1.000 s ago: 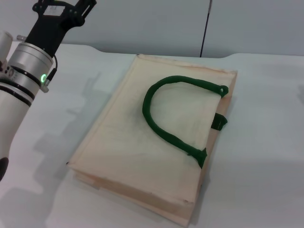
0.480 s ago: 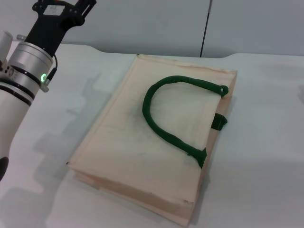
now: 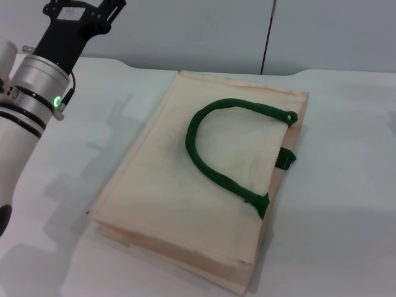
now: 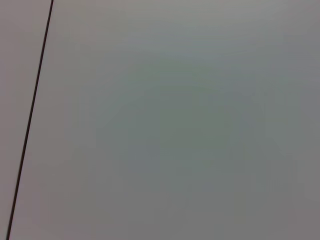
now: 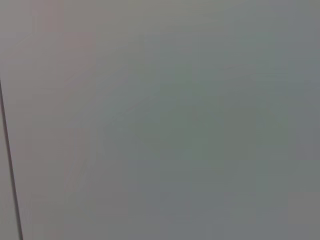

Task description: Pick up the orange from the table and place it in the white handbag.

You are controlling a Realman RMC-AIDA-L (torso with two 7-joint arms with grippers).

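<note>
Nothing has moved; the orange is not in view.

Head view: the left claw (image 3: pixel 83 7) stays raised at the far left of the white handbag (image 3: pixel 204 179), which lies flat on the table (image 3: pixel 346 204) as before; its opening I cannot tell. Wrist views: only blank wall, no right claw.

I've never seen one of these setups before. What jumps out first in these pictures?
The big cream white handbag lies flat in the middle of the white table, its dark green handle looping across the top. At the far left, the robot's left arm rises above the table, its left gripper at the picture's upper edge. No orange shows in any view.
</note>
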